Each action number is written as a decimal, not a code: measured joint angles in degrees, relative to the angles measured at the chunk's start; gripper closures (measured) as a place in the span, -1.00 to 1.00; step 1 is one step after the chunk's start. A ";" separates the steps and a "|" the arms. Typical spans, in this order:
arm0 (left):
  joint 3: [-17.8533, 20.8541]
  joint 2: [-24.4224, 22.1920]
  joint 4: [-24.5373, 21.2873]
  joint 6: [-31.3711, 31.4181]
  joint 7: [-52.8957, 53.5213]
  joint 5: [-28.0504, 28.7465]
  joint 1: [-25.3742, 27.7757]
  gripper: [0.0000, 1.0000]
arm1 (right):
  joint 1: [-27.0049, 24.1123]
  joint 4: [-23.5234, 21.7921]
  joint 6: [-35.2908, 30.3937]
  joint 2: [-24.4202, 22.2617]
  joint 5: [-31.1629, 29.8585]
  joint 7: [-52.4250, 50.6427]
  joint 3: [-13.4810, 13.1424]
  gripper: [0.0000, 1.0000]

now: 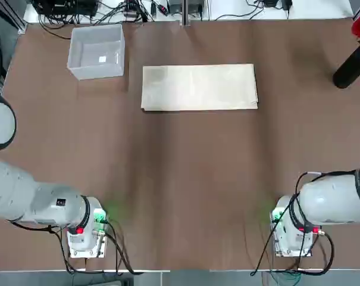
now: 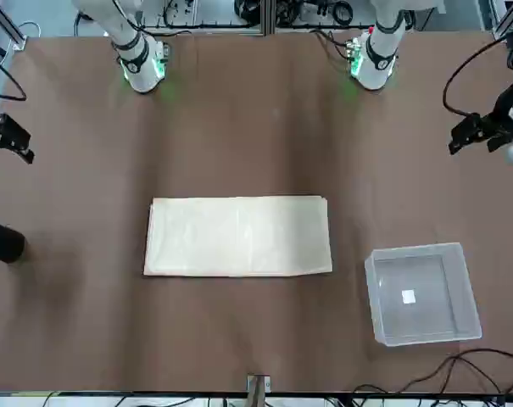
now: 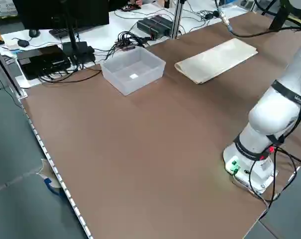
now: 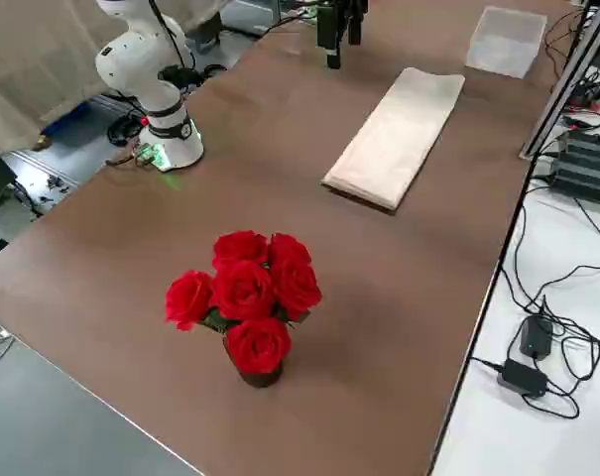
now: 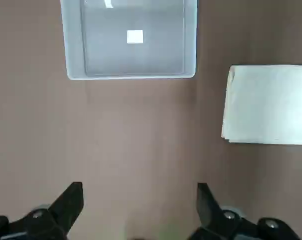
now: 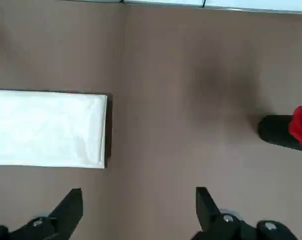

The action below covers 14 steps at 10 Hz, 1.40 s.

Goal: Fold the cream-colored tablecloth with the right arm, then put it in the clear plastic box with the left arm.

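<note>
The cream-colored tablecloth (image 1: 200, 87) lies flat as a layered strip at the far middle of the table, the clear plastic box (image 1: 96, 52) apart from it on the left-arm side. The left gripper (image 5: 141, 200) and right gripper (image 6: 140, 202) hang over the table, fingers spread, holding nothing. A shallow pinch could catch only upper layers and unfold the stack; at its present length, the cloth would likely overhang the box walls. The box's white sticker (image 5: 135, 36) bears no readable writing; no brand is legible.
</note>
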 joint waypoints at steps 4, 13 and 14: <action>-0.15 -0.05 0.20 0.10 0.81 0.01 0.87 -1.00 | 0.00 0.00 0.00 0.00 0.00 0.00 0.00 -1.00; -0.87 1.30 0.97 0.29 0.79 0.01 1.11 -1.00 | -0.76 -1.22 -0.35 4.12 0.97 -0.76 -0.20 -1.00; -0.85 1.31 1.05 0.30 0.81 0.01 1.17 -1.00 | -0.88 -1.31 -0.09 5.92 2.46 -0.97 -0.23 -1.00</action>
